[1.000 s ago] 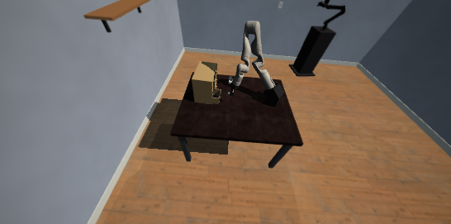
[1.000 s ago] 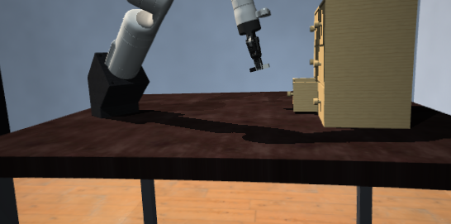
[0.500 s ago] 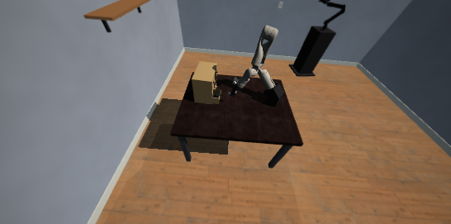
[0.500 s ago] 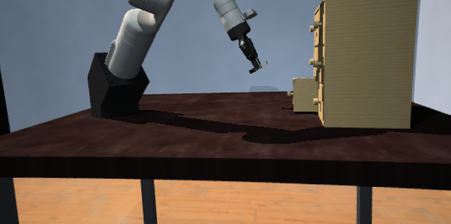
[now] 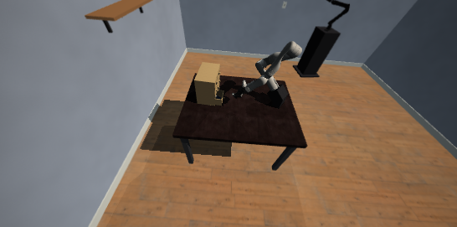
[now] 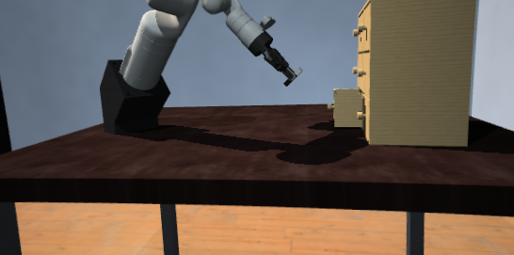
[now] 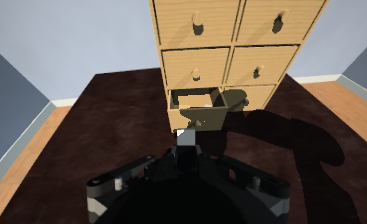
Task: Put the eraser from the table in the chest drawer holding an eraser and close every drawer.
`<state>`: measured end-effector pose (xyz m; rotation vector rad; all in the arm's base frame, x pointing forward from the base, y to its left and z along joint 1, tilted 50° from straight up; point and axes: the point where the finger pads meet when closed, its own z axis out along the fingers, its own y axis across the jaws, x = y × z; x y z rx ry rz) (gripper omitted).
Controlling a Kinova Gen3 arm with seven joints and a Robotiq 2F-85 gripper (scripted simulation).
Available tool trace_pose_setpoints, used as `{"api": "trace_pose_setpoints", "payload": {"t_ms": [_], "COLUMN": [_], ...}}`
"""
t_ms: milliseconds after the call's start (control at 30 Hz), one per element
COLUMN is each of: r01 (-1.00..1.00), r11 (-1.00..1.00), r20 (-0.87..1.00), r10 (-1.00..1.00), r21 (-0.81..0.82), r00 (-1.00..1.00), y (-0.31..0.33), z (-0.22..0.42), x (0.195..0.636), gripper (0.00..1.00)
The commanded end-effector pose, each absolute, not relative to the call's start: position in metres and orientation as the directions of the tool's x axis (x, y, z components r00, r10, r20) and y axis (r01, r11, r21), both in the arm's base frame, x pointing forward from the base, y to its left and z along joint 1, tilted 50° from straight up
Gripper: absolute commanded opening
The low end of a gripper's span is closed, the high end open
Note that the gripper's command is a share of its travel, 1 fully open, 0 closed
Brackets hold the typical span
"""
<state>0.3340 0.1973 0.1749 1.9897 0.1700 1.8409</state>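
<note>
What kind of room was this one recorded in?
Probably a bare test room, not a lived-in one: a dark table on a wood floor, a small chest on the table, one shelf on the wall, and a black pedestal in the corner.

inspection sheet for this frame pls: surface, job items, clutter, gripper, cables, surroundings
Surface: dark wooden table, with arm and chest shadows across it.
Job's things: small chest at the table's far end; its bottom drawer on one side is pulled out, the other five look closed. A pale object shows inside the open drawer, identity unclear. Eraser held in the fingers, in the air short of the open drawer.
Clutter: nothing seen.
Gripper: gripper shut on the eraser, tilted down toward the chest, above the table.
Cables: nothing seen.
Surroundings: wall shelf, black pedestal carrying a dark arm, wooden floor.
</note>
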Motion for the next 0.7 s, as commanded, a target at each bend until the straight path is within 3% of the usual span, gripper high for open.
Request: {"api": "trace_pose_setpoints", "payload": {"t_ms": [0,667], "r01": [-0.174,-0.17], "r11": [-0.887,-0.887], "r20": [0.9,0.832], "r10": [0.435,0.461], "r21": [0.429,0.428], "r00": [0.002,-0.308], "y": [0.1968,0.1946], "z": [0.1764,0.1743], "x": [0.334,0.3344], "gripper": [0.19,0.19]}}
